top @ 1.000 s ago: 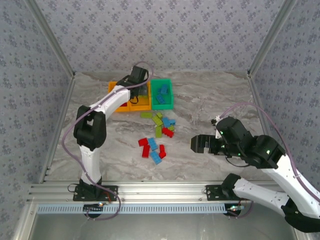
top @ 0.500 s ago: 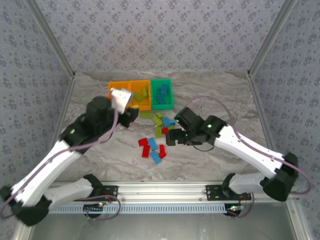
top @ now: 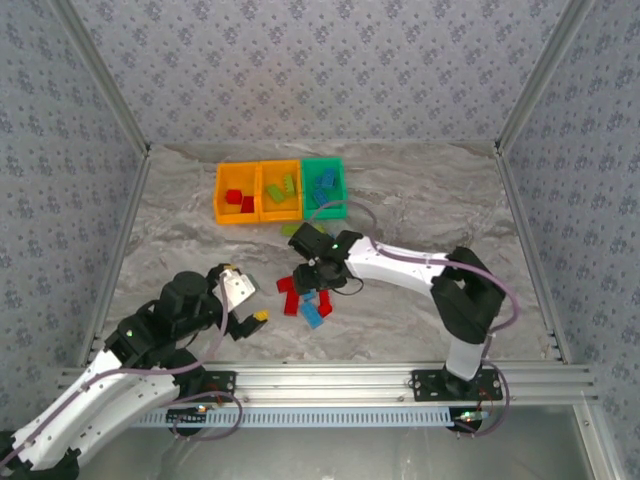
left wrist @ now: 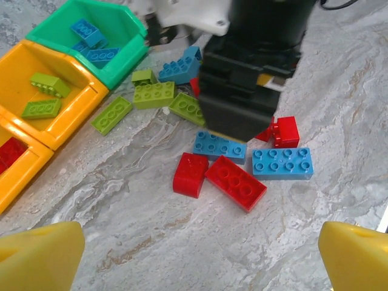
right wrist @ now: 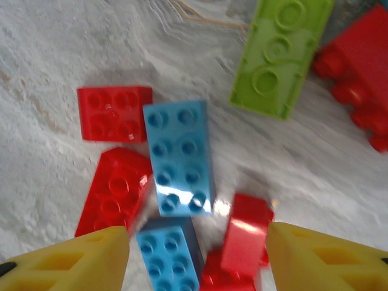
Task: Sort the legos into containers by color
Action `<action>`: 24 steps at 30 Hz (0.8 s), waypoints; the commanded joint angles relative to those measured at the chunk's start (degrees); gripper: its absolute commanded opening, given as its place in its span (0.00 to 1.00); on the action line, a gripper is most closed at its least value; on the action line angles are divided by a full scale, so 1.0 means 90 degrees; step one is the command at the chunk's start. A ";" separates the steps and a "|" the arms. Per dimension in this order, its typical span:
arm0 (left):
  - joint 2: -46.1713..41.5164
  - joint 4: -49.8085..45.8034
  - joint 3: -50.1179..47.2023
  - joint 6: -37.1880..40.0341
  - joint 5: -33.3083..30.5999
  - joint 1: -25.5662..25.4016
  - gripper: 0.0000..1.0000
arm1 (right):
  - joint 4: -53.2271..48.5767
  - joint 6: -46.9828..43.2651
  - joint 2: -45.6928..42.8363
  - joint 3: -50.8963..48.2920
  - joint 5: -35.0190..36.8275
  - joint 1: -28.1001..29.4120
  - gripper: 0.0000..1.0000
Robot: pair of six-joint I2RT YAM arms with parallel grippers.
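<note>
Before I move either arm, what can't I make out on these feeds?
- Top view: right gripper covers part of the pile of small red, blue and green plastic bricks; count unclear.
- Left wrist view: leftmost orange plastic bin is cut off by the left edge.
- Right wrist view: blurred; a red brick runs off the right edge.

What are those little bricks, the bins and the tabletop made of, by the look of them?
The bricks look like hard glossy plastic: moulded studs, bright highlights. The bins seem smooth, thin-walled plastic with shiny rims. The tabletop shows marble-like veining, possibly only a printed sheet.
</note>
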 commanded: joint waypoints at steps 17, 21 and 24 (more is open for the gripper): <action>-0.0423 0.0682 -0.0328 0.0291 0.0138 0.0067 0.99 | 0.0117 0.0171 0.1413 0.0672 -0.0062 -0.0027 0.52; -0.0430 0.0676 -0.0328 0.0291 0.0140 0.0066 0.99 | 0.0079 0.0293 0.1510 0.0618 0.0059 -0.0026 0.47; -0.0445 0.0686 -0.0338 0.0292 0.0138 0.0064 0.99 | -0.0052 0.0361 0.1507 0.0602 0.0183 -0.0047 0.37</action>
